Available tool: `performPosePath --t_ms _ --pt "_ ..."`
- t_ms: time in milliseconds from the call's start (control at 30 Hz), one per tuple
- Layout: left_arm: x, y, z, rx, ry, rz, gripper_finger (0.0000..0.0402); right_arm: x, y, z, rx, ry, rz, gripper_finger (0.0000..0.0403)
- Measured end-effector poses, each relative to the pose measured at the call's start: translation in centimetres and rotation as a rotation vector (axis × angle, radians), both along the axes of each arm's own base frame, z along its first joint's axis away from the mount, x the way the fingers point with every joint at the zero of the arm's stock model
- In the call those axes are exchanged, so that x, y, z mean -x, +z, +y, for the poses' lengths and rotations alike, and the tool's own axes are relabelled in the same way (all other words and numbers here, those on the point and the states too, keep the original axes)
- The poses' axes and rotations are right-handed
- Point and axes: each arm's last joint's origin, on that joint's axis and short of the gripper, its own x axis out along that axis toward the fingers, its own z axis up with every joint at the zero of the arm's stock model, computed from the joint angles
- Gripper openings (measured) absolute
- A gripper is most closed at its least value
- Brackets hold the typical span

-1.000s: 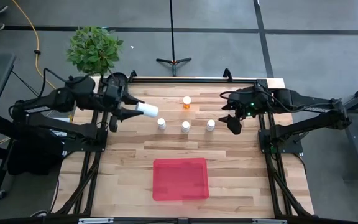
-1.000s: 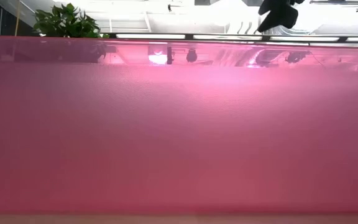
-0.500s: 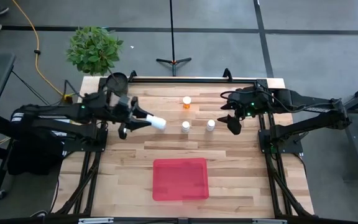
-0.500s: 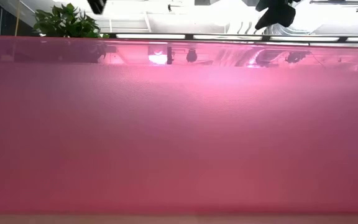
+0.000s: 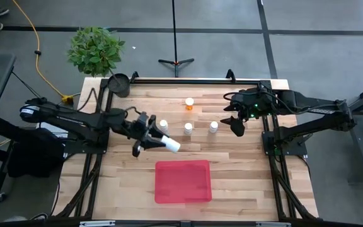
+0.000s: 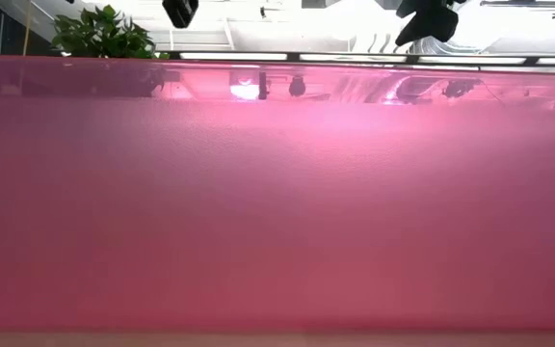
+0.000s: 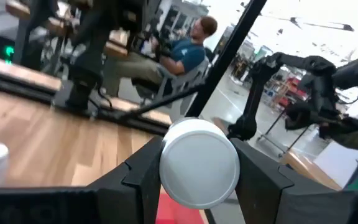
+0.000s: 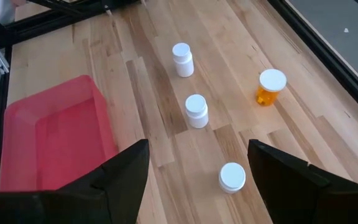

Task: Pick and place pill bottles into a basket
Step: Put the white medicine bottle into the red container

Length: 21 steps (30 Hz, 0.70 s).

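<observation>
My left gripper (image 5: 156,138) is shut on a white pill bottle (image 5: 172,145) and holds it above the table, just beyond the far left corner of the red basket (image 5: 183,181). Three more white pill bottles (image 5: 163,125) (image 5: 188,128) (image 5: 213,127) stand upright in a row on the table, with an orange one (image 5: 189,103) behind them. My right gripper (image 5: 237,126) hangs open at the right end of the row, above the table; its fingers (image 8: 126,171) frame the bottles (image 8: 196,110) and the basket (image 8: 55,143). The basket's wall (image 6: 277,193) fills the low view. My left gripper pinches the white bottle by its side walls (image 7: 166,163) between its two fingers (image 7: 143,177). The fingers come level from the table's left, and the bottle lies along them, its free end (image 5: 176,147) sticking out past their tips. It hangs clear of the table.
A small black pot (image 5: 118,83) and a potted plant (image 5: 95,50) stand at the far left corner. Bare wood lies around the basket on all sides. A seated person (image 7: 185,53) shows in the room beyond the table.
My left gripper has carried the white bottle from the far left of the table down and toward the near right, past the leftmost standing bottle, to the basket's far left corner. It has rolled somewhat on the way and stayed shut on the bottle.
</observation>
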Motion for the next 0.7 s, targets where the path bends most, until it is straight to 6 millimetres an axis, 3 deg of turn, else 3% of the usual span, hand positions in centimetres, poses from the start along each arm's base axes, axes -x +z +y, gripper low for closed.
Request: performPosePath --t_ms 233,700 --pt "-1.0 -0.4 -1.1 -0.011 -0.003 0.055 0.0198 0.0 0.1 0.0 0.001 0.0 -0.007 0.0263" --pt "-4.7 6.4 -2.3 -0.26 -0.038 0.297 0.0198 0.0 0.0 0.0 -0.003 0.003 -0.007 0.0263"
